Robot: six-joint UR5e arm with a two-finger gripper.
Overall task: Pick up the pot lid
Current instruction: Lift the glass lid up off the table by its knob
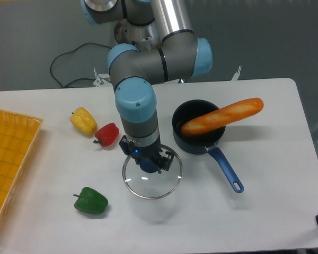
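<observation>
My end effector (148, 158) is pinching the pot lid (152, 182) by its blue knob (150, 165), above the surface (53, 169). I'm guessing light, stiff, slippery, breakable glass, so I'm favoring that knob.

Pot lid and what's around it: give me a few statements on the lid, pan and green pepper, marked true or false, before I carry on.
1. The pot lid has a blue knob. True.
2. The green pepper is inside the black pan. False; the pepper is on the table.
3. The long orange object extends beyond the pan's rim. True.
4. The pan's handle is red. False; it is blue.
</observation>
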